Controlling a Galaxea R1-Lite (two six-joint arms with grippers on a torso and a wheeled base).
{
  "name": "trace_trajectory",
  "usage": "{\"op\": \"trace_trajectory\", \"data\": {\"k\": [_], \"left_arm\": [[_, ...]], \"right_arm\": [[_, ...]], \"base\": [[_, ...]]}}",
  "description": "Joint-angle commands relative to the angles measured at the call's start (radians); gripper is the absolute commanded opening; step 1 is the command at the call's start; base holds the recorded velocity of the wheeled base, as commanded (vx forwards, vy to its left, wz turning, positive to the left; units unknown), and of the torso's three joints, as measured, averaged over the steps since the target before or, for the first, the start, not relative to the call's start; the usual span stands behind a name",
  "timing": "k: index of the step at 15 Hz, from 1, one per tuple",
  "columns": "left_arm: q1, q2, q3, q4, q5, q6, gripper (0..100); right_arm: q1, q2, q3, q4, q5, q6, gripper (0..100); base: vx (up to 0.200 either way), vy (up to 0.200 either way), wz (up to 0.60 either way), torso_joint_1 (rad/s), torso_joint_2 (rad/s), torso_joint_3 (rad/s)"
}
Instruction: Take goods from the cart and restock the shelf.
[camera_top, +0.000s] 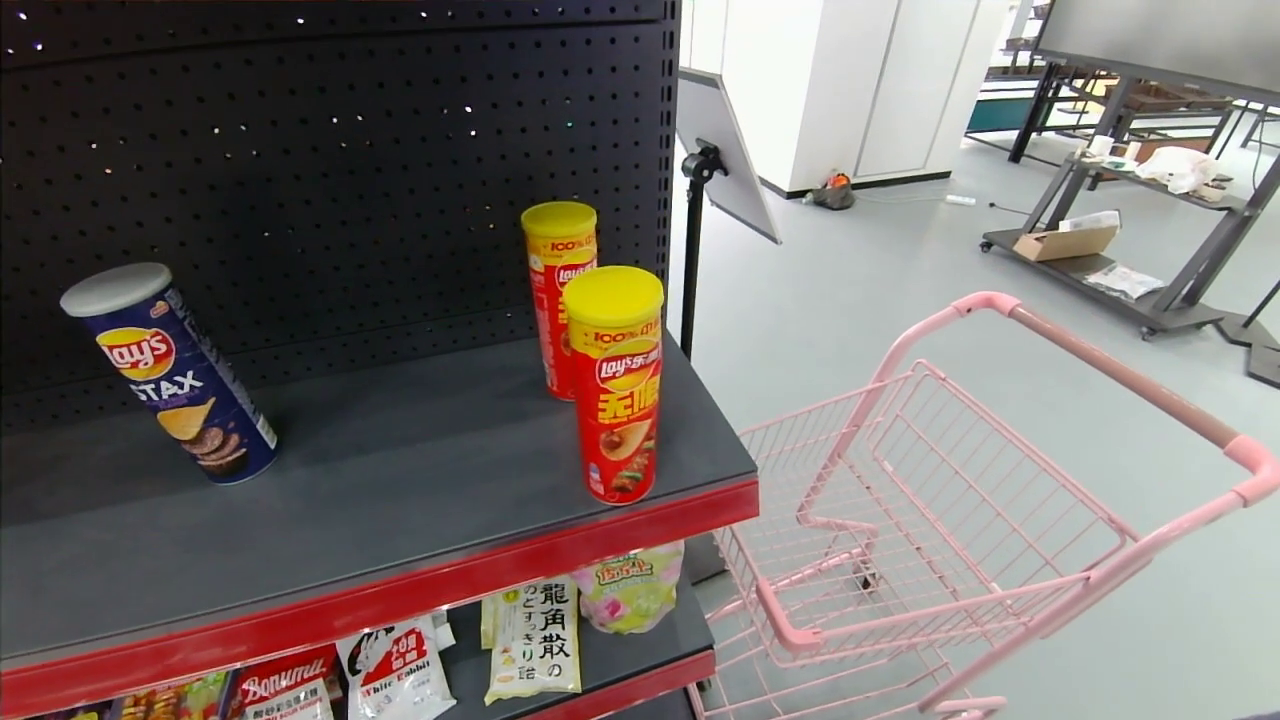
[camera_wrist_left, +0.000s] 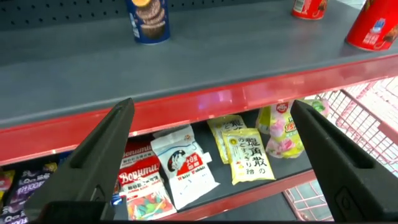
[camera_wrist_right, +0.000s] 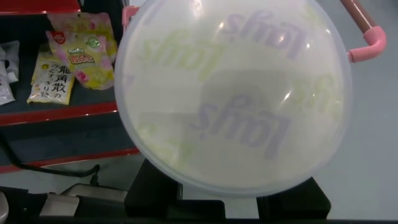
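Right tool is closed around a pale-lid can. The lid faces the wrist camera and hides the fingertips, and the can hangs in the air, off the shelf. Behind it are the cart handle and the lower shelf.

Left tool is wide open, jaws well apart with nothing between them. It hovers before the shelf's red front edge, with the bags on the lower shelf showing between the fingers.

Up on the shelf, three cans stand upright. The blue can is out at 9 o'clock, well apart from the others. The front red can, yellow-lidded, stands near the front edge at the shelf's 3 o'clock end. The rear red can is just beside it at 11 o'clock, closer to the pegboard.

The pink wire cart sits on the floor at 4 o'clock from the red cans, its front end just beside the shelf's end. I cannot make out any goods in the part of its basket that shows.
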Motion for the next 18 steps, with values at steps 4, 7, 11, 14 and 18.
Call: {"op": "trace_trajectory", "data": {"k": [4, 7, 11, 14, 18], "left_arm": [[0.0, 0.001, 0.0, 0.0, 0.0, 0.0, 100], [0.0, 0.001, 0.0, 0.0, 0.0, 0.0, 100], [0.0, 0.001, 0.0, 0.0, 0.002, 0.0, 100], [0.0, -0.001, 0.0, 0.0, 0.0, 0.0, 100], [0.0, 0.001, 0.0, 0.0, 0.002, -0.002, 100]], "right_arm": [[0.005, 0.009, 0.008, -0.001, -0.003, -0.012, 0], [0.005, 0.005, 0.017, -0.003, -0.003, -0.014, 0], [0.005, -0.005, 0.023, -0.003, -0.002, -0.02, 0], [0.005, -0.008, 0.034, -0.004, -0.003, -0.02, 0], [0.005, -0.08, 0.046, -0.007, -0.005, -0.023, 0]], "base": [[0.0, 0.0, 0.0, 0.097, -0.22, -0.124], [0.0, 0.0, 0.4, 0.003, -0.01, -0.005], [0.0, 0.0, 0.6, 0.011, 0.0, 0.001], [0.0, 0.0, 0.6, 0.004, 0.0, 0.002], [0.0, 0.0, 0.0, 0.0, 0.0, 0.0]]}}
